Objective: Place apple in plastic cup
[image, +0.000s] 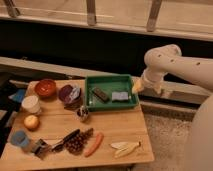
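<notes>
The apple (31, 122), small, round and yellow-orange, sits on the wooden table (115, 127) near its left edge. The light-blue plastic cup (20, 138) stands just in front of it and to its left, at the table's front left corner. My gripper (148, 87) hangs at the end of the white arm (165, 61), beyond the table's right back corner, next to the right edge of the green tray. It is far from the apple and the cup, and nothing shows in it.
A white cup (31, 104) and a red-brown bowl (45, 87) stand behind the apple. A purple bowl (69, 93), the green tray (111, 80) with two items, grapes (77, 142), a carrot (93, 144) and a banana (125, 148) also lie on the table.
</notes>
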